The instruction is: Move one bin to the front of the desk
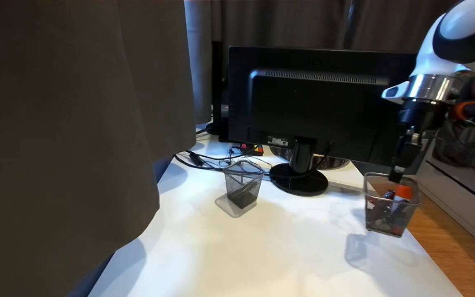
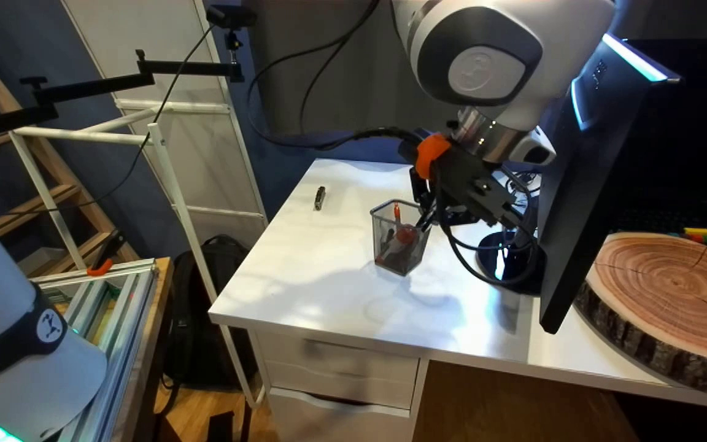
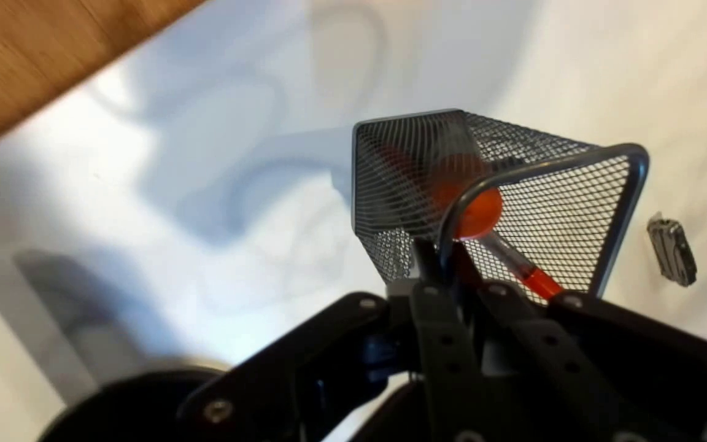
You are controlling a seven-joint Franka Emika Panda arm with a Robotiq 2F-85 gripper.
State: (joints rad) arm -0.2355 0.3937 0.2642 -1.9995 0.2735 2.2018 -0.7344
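Observation:
The bin, a dark grey wire mesh cup with red and orange items in it, shows in both exterior views [image 1: 379,214] [image 2: 384,242] and in the wrist view [image 3: 415,178]. My gripper [image 3: 442,261] is shut on one side of its rim, one finger inside and one outside. The gripper also shows in both exterior views [image 1: 397,173] [image 2: 427,216]. The bin hangs slightly tilted, and its shadow lies apart from it on the white desk [image 1: 262,255] [image 2: 286,270], so it looks raised. In an exterior view it appears near the desk's side edge.
A plain grey mesh bin [image 1: 243,181] stands on the desk near cables. A black monitor [image 1: 320,107] [image 2: 599,178] on a round base stands close to the arm. A wood slab [image 2: 672,282] lies behind it. A small dark object [image 2: 320,197] [image 3: 672,252] lies on the desk.

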